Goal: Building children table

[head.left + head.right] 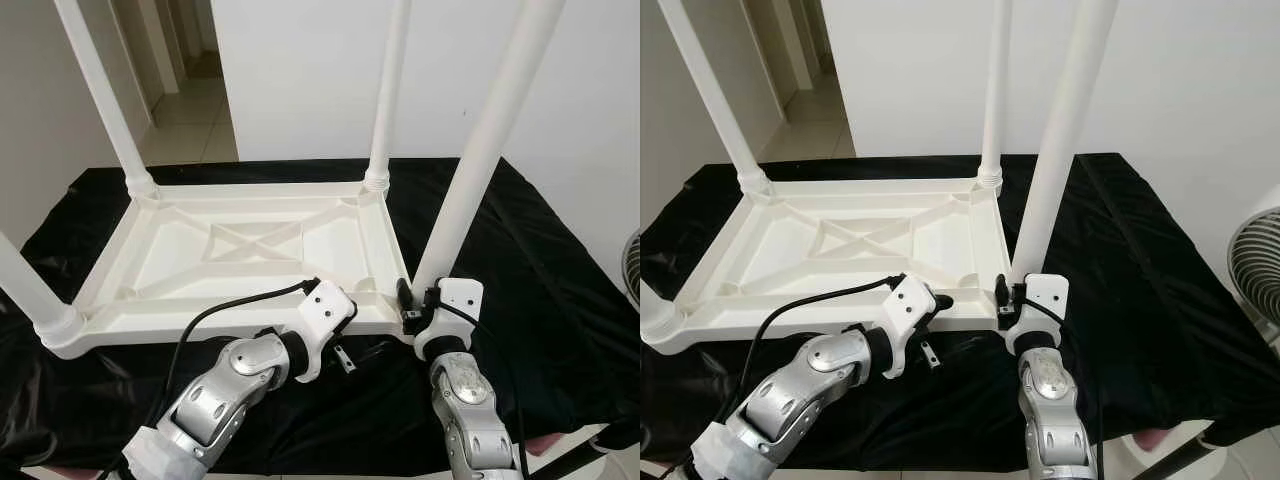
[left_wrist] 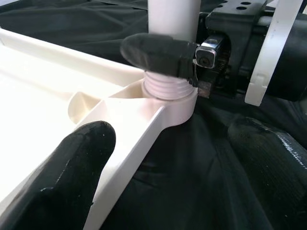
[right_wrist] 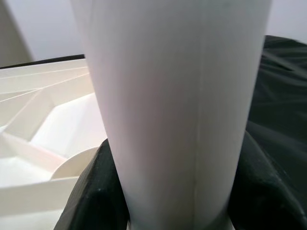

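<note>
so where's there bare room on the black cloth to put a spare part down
Free: black cloth right of the tabletop, and the strip behind it by the wall. Crowded: the near right corner, where the right gripper clamps the leg and the left gripper sits alongside.

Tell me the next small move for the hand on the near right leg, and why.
Probably keep the right hand clamped and twist the near right leg further into its socket: thread rings still show above the corner of the upturned tabletop. The left hand sits at the tabletop's near edge, able to steady it.

1 upturned white tabletop [image 1: 250,250], 4 legs [image 1: 480,150], 1 black cloth [image 1: 540,290]
</note>
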